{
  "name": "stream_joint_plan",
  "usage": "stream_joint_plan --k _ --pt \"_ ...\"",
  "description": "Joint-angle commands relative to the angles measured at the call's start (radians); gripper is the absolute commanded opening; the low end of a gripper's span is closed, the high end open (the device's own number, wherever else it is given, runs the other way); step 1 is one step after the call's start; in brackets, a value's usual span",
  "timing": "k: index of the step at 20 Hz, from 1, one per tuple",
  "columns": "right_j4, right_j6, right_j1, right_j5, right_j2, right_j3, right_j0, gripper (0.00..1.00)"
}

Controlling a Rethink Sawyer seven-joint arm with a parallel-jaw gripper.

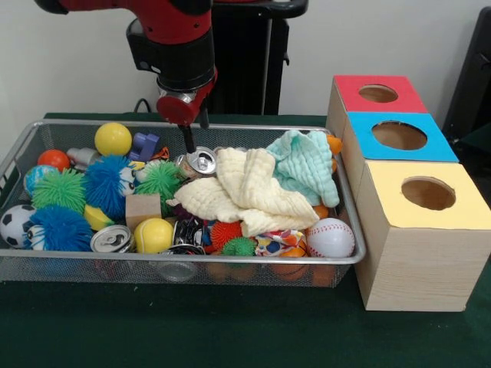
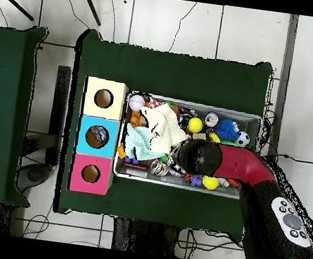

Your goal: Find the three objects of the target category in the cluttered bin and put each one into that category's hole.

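- Wire-mesh bin (image 1: 46, 264) sits on the green counter (image 1: 192, 330), crammed full. Far left has a soccer ball (image 1: 15, 224), two blue spiky balls (image 1: 60, 228), a green spiky one (image 1: 58, 188) and an orange ball (image 1: 54, 159).
- Next over: yellow ball (image 1: 113, 139) at the back, a purple toy (image 1: 144, 145) beside it, a wooden cube (image 1: 143, 209) mid-bin, and a can (image 1: 112, 239) lying next to another yellow ball (image 1: 153, 235) at the front wall.
- Middle: the red and black arm comes down with the tool (image 1: 189, 141) right over a second can (image 1: 201, 161), tip basically at its top. It's open, but can't tell if it's grabbing anything.
- Right of that, a cream cloth (image 1: 242, 195) and a mint cloth (image 1: 307, 165) are piled over the toys, with a baseball (image 1: 330, 238) in the front right corner.
- Beside the bin stand three wooden boxes with round holes: yellow top (image 1: 426, 195) nearest, blue top (image 1: 399, 136), red top (image 1: 377, 93) at the back. Nothing visible inside the holes from the front view.
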Motion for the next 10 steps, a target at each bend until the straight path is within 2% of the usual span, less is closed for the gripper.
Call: stream_joint_plan --k 1,10 --pt "-0.059 0.172 0.041 -0.117 -0.037 0.002 0.015 1.00" --pt "-0.082 0.182 0.142 -0.224 -0.067 -0.028 0.036 1.00"
